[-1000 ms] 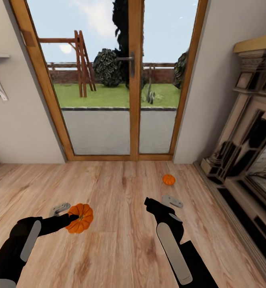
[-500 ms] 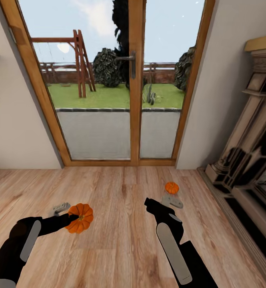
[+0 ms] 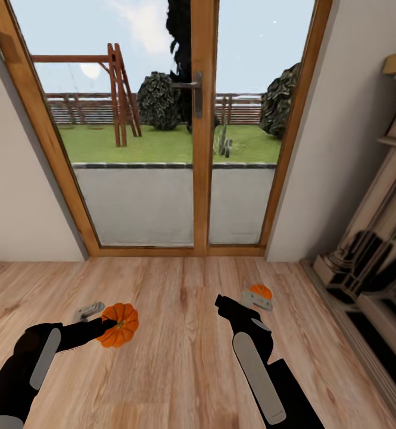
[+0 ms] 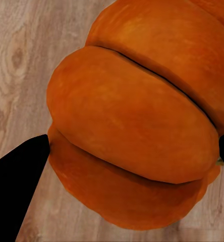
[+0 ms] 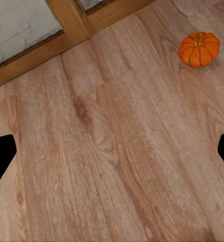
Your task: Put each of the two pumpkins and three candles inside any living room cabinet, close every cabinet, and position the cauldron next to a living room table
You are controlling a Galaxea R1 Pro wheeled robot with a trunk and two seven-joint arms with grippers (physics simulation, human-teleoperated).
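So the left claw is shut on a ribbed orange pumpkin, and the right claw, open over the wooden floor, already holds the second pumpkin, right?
Not quite. The left claw is shut on one ribbed orange pumpkin, but the open right claw holds nothing. The right wrist view shows the second small orange pumpkin sitting on the wooden plank floor, apart from both fingertips.

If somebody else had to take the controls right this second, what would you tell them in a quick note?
Left gripper: shut on the first pumpkin, held above the wood floor.
Right gripper: jaws open, holding nothing.
Second pumpkin: lying on the floor ahead of the right gripper, near the glass door and the fireplace.
Done: one pumpkin picked up.
Left: grab the second pumpkin, put both in a cabinet with the three candles, close every cabinet, set the cauldron by a table.
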